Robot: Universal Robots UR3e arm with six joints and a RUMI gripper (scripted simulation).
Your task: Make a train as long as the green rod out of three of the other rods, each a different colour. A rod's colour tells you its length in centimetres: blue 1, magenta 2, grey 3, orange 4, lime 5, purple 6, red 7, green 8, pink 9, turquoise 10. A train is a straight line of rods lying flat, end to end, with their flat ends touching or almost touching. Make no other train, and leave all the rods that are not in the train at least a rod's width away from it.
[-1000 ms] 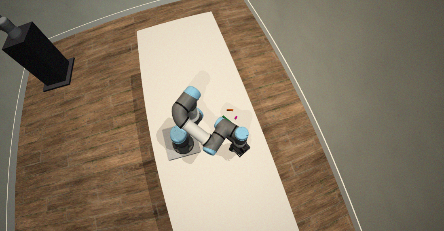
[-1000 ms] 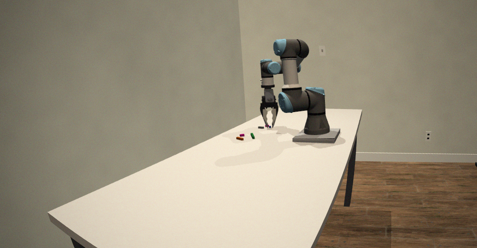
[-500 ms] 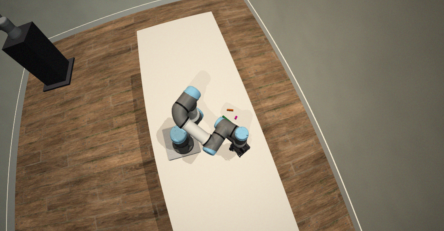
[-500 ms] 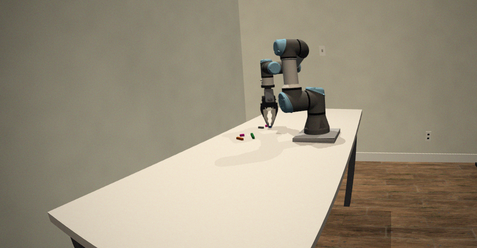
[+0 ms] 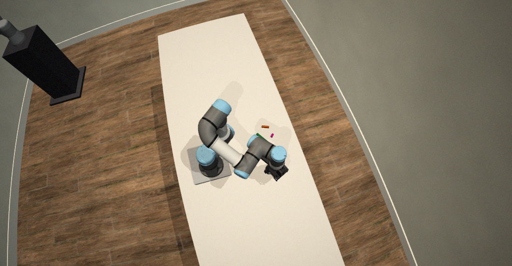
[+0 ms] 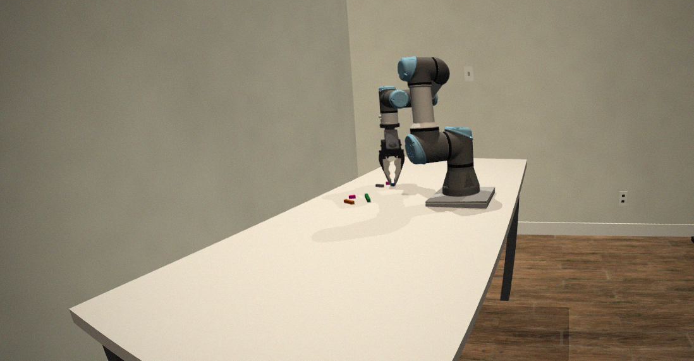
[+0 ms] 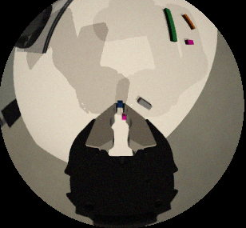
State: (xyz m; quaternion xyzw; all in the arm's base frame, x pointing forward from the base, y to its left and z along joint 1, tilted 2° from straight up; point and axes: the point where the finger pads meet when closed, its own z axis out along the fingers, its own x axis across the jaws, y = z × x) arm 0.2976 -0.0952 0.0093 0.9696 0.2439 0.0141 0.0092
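My gripper point(image 7: 120, 103) point(image 6: 392, 181) point(image 5: 276, 173) is down at the table and shut on the small blue rod point(image 7: 120, 102) at its fingertips. A magenta rod point(image 7: 124, 117) point(image 6: 387, 183) lies right beside the tips, seen through the gap between the fingers. A grey rod point(image 7: 144, 102) point(image 6: 379, 185) lies flat just to the right of the fingers. Further off lie the long green rod point(image 7: 171, 25) point(image 6: 367, 197) point(image 5: 260, 135), an orange rod point(image 7: 188, 22) point(image 6: 348, 201) point(image 5: 265, 126) and a second magenta rod point(image 7: 189, 42) point(image 6: 352, 196) point(image 5: 272, 135), all apart from each other.
The arm's base plate point(image 6: 461, 198) point(image 5: 211, 178) sits on the white table point(image 6: 339, 286) point(image 5: 215, 56) near one long edge. The rods lie close to the opposite long edge. A black stand point(image 5: 43, 64) is on the floor away from the table.
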